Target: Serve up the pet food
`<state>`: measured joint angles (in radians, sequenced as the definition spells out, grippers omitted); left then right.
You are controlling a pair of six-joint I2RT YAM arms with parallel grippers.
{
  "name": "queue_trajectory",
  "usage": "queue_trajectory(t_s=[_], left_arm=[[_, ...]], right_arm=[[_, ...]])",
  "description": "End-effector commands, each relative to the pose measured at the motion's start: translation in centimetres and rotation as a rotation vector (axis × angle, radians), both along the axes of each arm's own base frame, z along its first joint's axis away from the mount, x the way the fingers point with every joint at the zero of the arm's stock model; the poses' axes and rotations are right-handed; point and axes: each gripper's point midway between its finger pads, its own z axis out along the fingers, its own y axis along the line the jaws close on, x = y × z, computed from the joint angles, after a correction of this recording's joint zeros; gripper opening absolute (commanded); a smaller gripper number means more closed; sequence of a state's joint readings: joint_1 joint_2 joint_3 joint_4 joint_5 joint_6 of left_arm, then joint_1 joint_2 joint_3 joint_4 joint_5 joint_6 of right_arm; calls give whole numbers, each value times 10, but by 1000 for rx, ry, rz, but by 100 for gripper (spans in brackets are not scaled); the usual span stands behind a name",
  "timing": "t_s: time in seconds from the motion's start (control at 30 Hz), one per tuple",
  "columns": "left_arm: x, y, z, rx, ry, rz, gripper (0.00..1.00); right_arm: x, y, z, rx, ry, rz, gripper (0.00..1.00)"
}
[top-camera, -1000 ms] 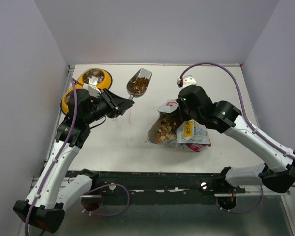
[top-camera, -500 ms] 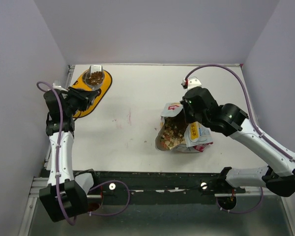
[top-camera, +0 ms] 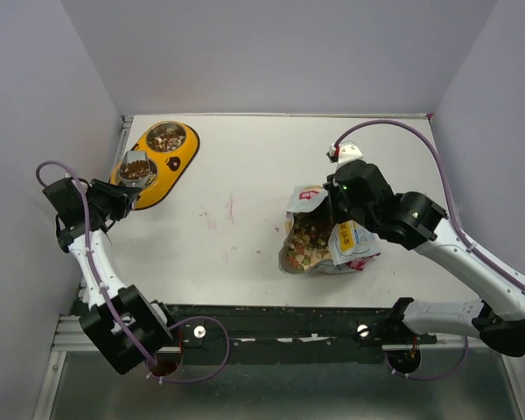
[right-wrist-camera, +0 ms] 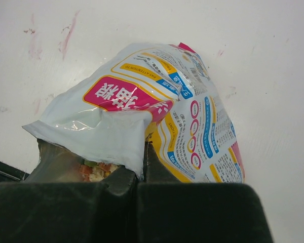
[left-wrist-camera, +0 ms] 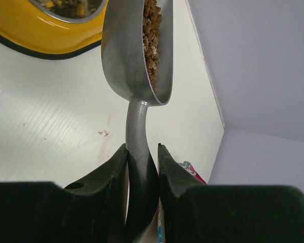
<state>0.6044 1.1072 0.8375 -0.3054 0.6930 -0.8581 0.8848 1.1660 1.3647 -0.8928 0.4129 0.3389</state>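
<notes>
White table (top-camera: pixel 245 175): left gripper (left-wrist-camera: pixel 142 162) clamps the loaded scoop (left-wrist-camera: pixel 137 50) over the yellow double bowl (top-camera: pixel 182 156), far cup already holding kibble (top-camera: pixel 164 137), near cup apparently pending; right gripper (right-wrist-camera: pixel 140 174) pinches the open pouch (right-wrist-camera: pixel 192 116), centre-right

One camera overhead, two close wrist cameras, all sharing the table (top-camera: pixel 262 157)

Crinkly white-yellow pouch (top-camera: pixel 343 238) slumped on its side right of centre, mouth gaping open, upper lip pinched up by the right gripper (right-wrist-camera: pixel 141 167). Mixed brown, tan, greenish, reddish kibble (top-camera: pixel 306 242) heaped inside. More brown bits sitting in the scoop (left-wrist-camera: pixel 126 61), over the yellow bowl's (top-camera: pixel 182 157) near cup.
</notes>
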Motion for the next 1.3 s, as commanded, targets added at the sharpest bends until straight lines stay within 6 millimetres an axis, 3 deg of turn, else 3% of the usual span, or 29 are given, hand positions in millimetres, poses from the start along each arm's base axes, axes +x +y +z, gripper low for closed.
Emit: queue_trajectory(t_s=[0.0, 0.53, 0.9, 1.27], left_arm=[[-7, 14, -2, 41, 3, -29, 0], [-5, 45, -27, 77, 247, -44, 0], [6, 66, -24, 102, 334, -20, 0], [16, 73, -24, 158, 439, -19, 0]], right_arm=[[1, 13, 32, 136, -96, 32, 1], [4, 6, 25, 94, -135, 45, 1], [9, 8, 23, 77, -140, 38, 1], [13, 12, 27, 79, -147, 32, 1]])
